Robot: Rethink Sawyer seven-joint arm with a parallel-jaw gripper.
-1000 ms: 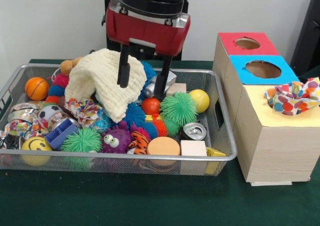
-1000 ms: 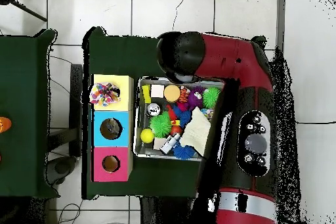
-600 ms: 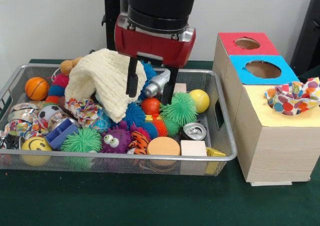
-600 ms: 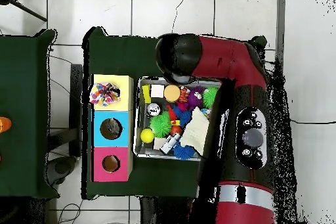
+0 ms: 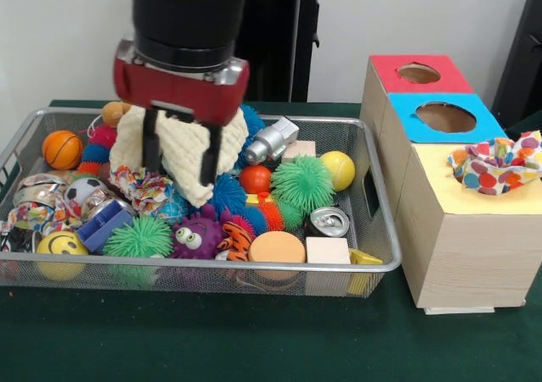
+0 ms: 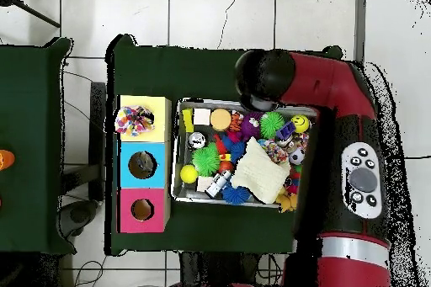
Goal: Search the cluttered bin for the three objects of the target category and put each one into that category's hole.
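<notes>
The cream knitted cloth point(image 5: 182, 145) lies heaped at the back of the wire-mesh bin point(image 5: 377, 229), over balls and spiky toys. The gripper point(image 5: 176, 155) hangs in front of it, fingers point(image 5: 150, 141) spread and empty. Move on to the left and avoid the patterned cloth point(image 5: 140, 185) beneath.

Illumination: even, bright, diffuse. Shadows: soft, beneath the bin point(image 5: 373, 263) on the table point(image 5: 254, 340). Front view: sharp, without glare.

A cloth point(image 5: 182, 141) lies atop toys in the bin point(image 5: 373, 221), left of the 3-hole box point(image 5: 461, 229).
</notes>
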